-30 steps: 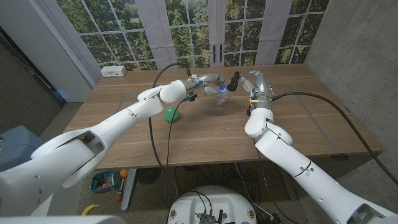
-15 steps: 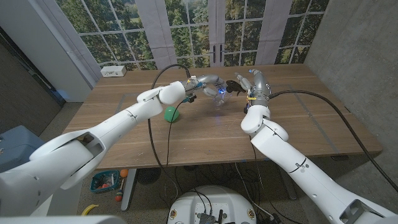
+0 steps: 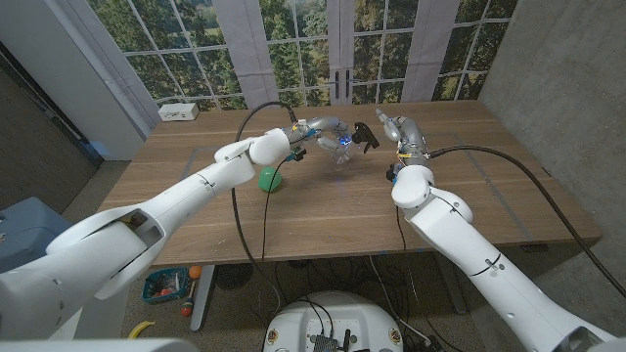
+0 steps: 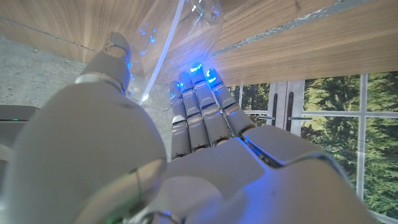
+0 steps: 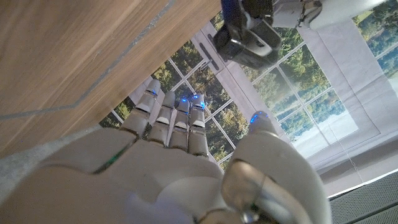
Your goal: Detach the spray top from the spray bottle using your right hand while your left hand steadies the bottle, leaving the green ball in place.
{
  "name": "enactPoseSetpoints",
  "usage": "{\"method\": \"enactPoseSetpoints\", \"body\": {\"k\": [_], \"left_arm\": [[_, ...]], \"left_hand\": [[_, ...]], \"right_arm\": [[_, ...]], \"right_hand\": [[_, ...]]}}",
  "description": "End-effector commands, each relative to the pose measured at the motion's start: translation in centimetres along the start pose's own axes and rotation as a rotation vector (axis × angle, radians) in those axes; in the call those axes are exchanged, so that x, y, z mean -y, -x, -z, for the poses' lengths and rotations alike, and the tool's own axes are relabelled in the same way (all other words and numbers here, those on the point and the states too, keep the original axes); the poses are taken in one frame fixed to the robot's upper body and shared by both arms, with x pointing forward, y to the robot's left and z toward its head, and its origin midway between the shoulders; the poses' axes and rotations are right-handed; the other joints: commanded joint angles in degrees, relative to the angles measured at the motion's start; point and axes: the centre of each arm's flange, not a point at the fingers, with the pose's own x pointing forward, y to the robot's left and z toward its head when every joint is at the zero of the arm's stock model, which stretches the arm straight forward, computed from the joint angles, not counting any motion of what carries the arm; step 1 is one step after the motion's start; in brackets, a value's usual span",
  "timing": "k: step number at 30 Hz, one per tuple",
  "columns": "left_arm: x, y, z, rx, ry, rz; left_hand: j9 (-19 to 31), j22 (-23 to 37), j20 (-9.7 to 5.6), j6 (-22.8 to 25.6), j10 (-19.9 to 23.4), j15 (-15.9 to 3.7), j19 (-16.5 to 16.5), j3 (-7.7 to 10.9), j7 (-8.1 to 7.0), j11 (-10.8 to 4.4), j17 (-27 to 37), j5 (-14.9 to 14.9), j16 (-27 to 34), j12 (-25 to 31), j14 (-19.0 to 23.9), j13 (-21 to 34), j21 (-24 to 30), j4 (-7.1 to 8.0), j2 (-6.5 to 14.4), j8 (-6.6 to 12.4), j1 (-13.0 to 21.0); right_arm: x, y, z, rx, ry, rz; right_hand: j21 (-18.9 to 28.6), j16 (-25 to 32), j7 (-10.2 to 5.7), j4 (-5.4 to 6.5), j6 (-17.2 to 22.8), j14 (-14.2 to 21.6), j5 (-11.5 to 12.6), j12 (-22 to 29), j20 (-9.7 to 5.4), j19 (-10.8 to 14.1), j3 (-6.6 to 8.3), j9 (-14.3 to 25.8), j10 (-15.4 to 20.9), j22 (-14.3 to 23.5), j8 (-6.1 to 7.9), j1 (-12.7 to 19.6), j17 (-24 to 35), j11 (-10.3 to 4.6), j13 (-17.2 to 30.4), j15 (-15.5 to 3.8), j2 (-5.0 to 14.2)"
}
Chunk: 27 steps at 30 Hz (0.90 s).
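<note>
We are viewing the left hand (image 3: 323,130) as it is gripping the clear spray bottle (image 3: 342,154) towards the far side of the wooden table (image 3: 323,220), its fingers wrapping the bottle's wall in the left wrist view. The black spray top (image 3: 364,135) is sitting at the bottle's upper end, between the two hands. We cannot tell whether it is still joined to the neck. The right hand (image 3: 393,127) is hovering just beside the top with its fingers straight and its thumb held apart. We are reading it as empty, since the right wrist view is showing the top clear of its fingertips. The green ball (image 3: 269,179) is lying on the table near the left forearm, on the near side of the bottle. We are judging three risks from here:

- The thin clear wall may be buckling or slipping if the left hand squeezes unevenly.
- The right hand may be closing short of the top and knocking it sideways.
- Any sweep of the left forearm may be rolling the ball away.

We are counting one bottle, one spray top, one green ball, two robot hands, and one small white box (image 3: 178,111) at the far left corner.
</note>
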Motion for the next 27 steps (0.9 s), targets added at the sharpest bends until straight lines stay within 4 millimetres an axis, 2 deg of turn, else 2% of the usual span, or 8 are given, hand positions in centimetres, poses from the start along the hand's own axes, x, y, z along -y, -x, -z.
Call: {"method": "enactPoseSetpoints", "body": {"k": [1,4,7,10,14,17,22,27], "left_arm": [[-0.6,-0.3,1.1,-0.035,0.013,-0.024],[-0.9,-0.3,1.1,-0.033,0.014,-0.031],[-1.1,-0.2,1.2,-0.030,0.013,-0.039],[-1.2,-0.1,1.3,-0.039,0.011,-0.049],[-1.4,0.1,1.8,-0.067,0.016,-0.062],[-1.6,0.1,2.1,-0.080,0.028,-0.065],[-1.5,0.0,2.2,-0.082,0.024,-0.064],[-1.5,-0.2,2.2,-0.081,0.020,-0.065]], "left_hand": [[5.56,0.13,-0.17,8.72,15.95,-11.09,-0.01,0.03,-7.60,-13.94,0.23,0.25,-0.15,0.03,1.40,20.59,0.29,0.27,12.70,8.01,12.37],[5.58,0.13,-0.17,8.69,15.96,-11.09,-0.02,0.00,-7.55,-13.90,0.28,0.25,-0.12,0.00,1.45,20.68,0.32,0.27,12.72,8.00,12.40],[5.58,0.13,-0.16,8.69,15.92,-11.09,-0.01,-0.03,-7.52,-13.93,0.29,0.25,-0.13,-0.05,1.46,20.72,0.34,0.27,12.72,7.99,12.42],[5.58,0.13,-0.15,8.69,15.92,-11.09,0.00,-0.04,-7.49,-14.00,0.29,0.25,-0.15,-0.08,1.46,20.78,0.37,0.27,12.74,7.97,12.44],[5.61,0.13,-0.12,8.77,16.03,-11.09,0.01,-0.10,-7.49,-13.99,0.34,0.25,-0.16,-0.18,1.46,20.80,0.43,0.26,12.73,7.99,12.49],[5.61,0.13,-0.15,8.75,16.02,-11.09,0.07,-0.13,-7.56,-13.94,0.34,0.25,-0.19,-0.21,1.44,20.87,0.47,0.26,12.73,7.97,12.50],[5.68,0.12,-0.13,8.88,16.14,-11.09,0.10,-0.17,-7.50,-13.94,0.33,0.27,-0.23,-0.26,1.45,20.91,0.53,0.27,12.74,8.03,12.52],[5.68,0.12,-0.12,8.80,16.18,-11.09,0.09,-0.23,-7.53,-13.96,0.38,0.27,-0.21,-0.35,1.53,20.97,0.57,0.29,12.76,7.98,12.53]], "right_arm": [[0.8,0.1,-0.3,0.055,-0.004,-0.173],[0.7,0.1,-0.7,0.066,0.049,-0.201],[0.5,0.3,-0.9,0.073,0.100,-0.155],[0.4,0.7,-0.9,0.103,0.106,-0.092],[0.5,1.2,-0.6,0.192,0.068,-0.052],[0.5,1.5,-0.5,0.279,0.041,-0.063],[0.4,1.9,-0.2,0.406,-0.016,-0.038],[0.5,1.9,-0.4,0.423,-0.024,-0.077]], "right_hand": [[-0.29,-0.60,0.25,-0.86,-0.59,-1.21,0.10,-0.67,1.05,-0.59,-0.07,0.27,-1.27,0.10,-0.42,0.64,0.04,0.50,0.29,0.80,-0.84],[-0.63,-1.30,-0.68,-2.17,-3.56,-2.41,-0.07,-1.37,1.13,-1.05,0.10,0.28,-3.11,0.03,-1.60,1.52,-0.10,0.38,0.40,0.87,-1.56],[-0.71,-1.77,-1.07,-5.21,-6.50,-2.92,0.45,-1.84,0.51,-0.67,2.33,0.37,-4.57,-0.04,-2.37,6.25,-0.36,-0.05,0.54,0.26,-0.71],[-0.34,-1.21,-1.46,-6.55,-7.93,-1.00,0.40,-1.58,-0.51,0.69,3.93,0.53,-4.19,-0.09,-2.40,10.15,-0.59,-0.56,0.70,-1.22,-0.64],[0.06,-0.51,-3.03,-6.13,-1.84,1.09,-0.37,-0.08,-1.15,2.40,4.75,1.41,-0.69,-0.10,0.68,13.13,-0.71,-1.73,1.34,-2.11,-1.69],[0.17,-0.57,-4.24,-6.52,-0.74,0.92,-0.26,-0.09,-1.96,2.83,5.59,1.68,-0.62,-0.10,1.31,15.21,-0.73,-2.38,1.54,-2.66,-1.41],[1.04,0.75,-9.91,-6.37,6.22,3.12,-0.12,0.74,-4.56,5.13,7.79,2.73,2.23,-0.04,4.84,22.16,-0.45,-6.29,2.31,-6.71,-1.09],[2.16,4.80,-9.91,-5.22,12.06,8.72,-0.39,2.59,-5.76,7.19,6.96,2.57,7.76,0.18,7.32,22.41,1.55,-7.58,3.43,-9.29,-1.00]]}}
